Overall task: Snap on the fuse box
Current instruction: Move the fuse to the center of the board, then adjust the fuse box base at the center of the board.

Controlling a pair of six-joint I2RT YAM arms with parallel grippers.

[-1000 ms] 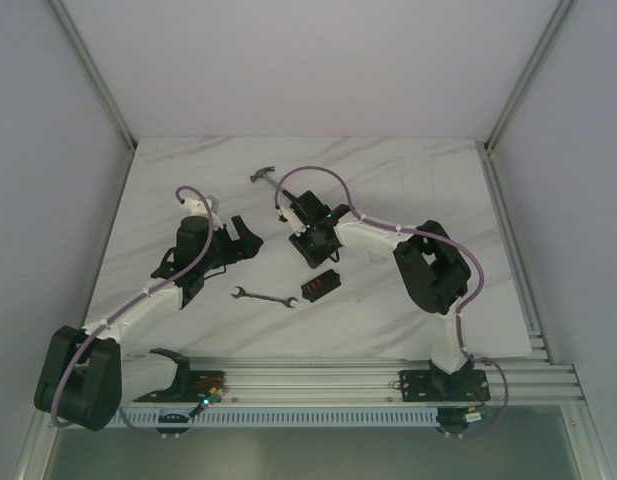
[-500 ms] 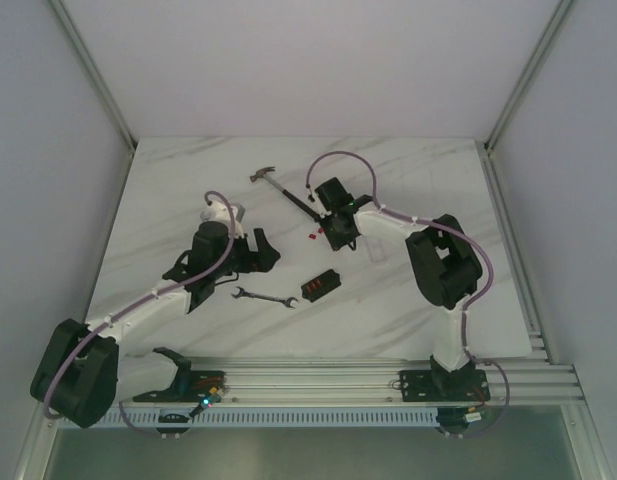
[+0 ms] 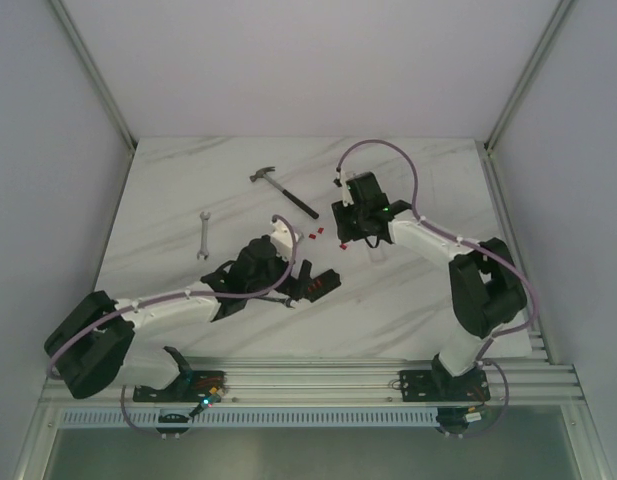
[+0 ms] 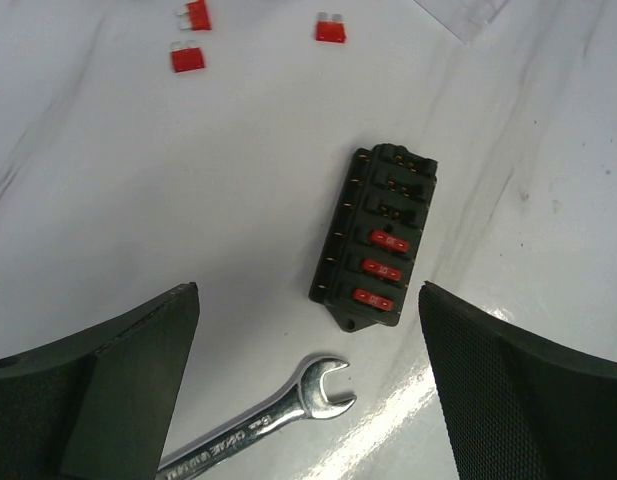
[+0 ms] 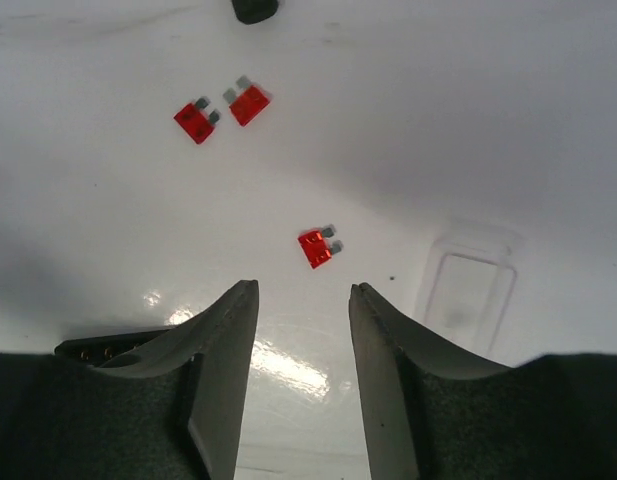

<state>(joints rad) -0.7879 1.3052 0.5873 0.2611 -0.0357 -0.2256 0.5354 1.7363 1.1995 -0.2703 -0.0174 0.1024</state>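
**Top external: left gripper (image 3: 300,284) wide over the fuse box (image 3: 322,284), right gripper (image 5: 303,295) by the loose fuses**

The fuse box lies flat on the table (image 3: 438,170), top up, near the middle and a little toward the arm bases. The left arm reaches in from the box's left, and its gripper sits just beside the box's left end. In the left wrist view the two fingers (image 4: 118,390) stand as far apart as they go, one on either side of the frame. Nothing is between them, and the box lies ahead of the gap, untouched. Three red fuses fill the box slots nearest the gripper, and the slots beyond them are empty.

A wrench (image 4: 258,425) lies just beside the box's near end, its open jaw pointing at the box without touching it. A second wrench (image 3: 203,235) lies well to the box's left. The hammer (image 3: 283,190) lies beyond the box, farther from the bases.

Three loose fuses (image 5: 318,248) lie on the table between the box and the hammer. Two are close together and the third lies apart from them, nearer the right gripper. That gripper hovers beyond the box and to its right. Its fingers (image 5: 223,360) are moderately apart and hold nothing, and the single fuse lies just past the gap. A clear cover (image 5: 468,290) lies flat on the table to the right of that fuse, well apart from the box.
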